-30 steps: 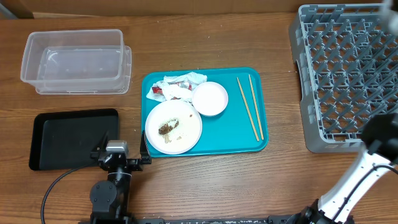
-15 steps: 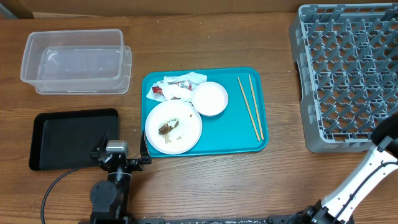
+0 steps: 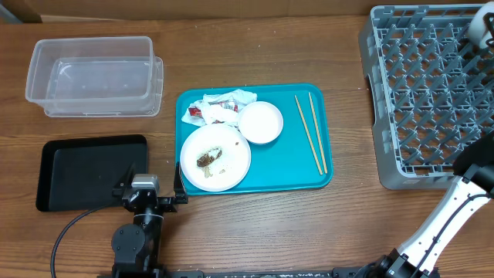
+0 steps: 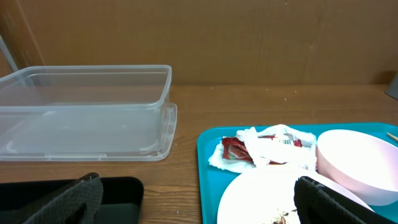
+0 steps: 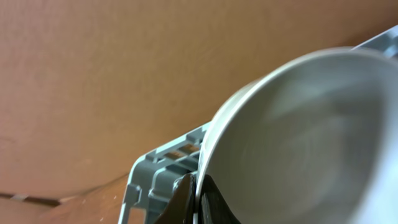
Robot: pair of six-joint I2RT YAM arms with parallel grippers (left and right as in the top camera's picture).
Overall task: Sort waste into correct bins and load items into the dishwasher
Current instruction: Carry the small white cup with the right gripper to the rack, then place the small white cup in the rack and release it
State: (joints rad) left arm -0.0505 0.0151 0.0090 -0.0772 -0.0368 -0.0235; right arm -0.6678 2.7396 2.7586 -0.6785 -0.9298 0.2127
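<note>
Got the small white round cup (image 5: 298,137) pinched at the rim in the right pincer (image 5: 196,198), up over the far right corner of the big grey plastic peg rack (image 3: 424,100). Over on the left, pincer (image 3: 151,188) spread wide with nothing in it, up above the wooden surface (image 3: 255,232), between the flat black rectangular tray (image 3: 85,170) and the teal serving tray (image 3: 285,162) with the thin wooden chopsticks (image 3: 310,135).

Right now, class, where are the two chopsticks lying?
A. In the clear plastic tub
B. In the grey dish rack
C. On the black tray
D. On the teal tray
D: the chopsticks lie side by side on the right part of the teal tray, outside the rack, the tub and the black tray.
</note>
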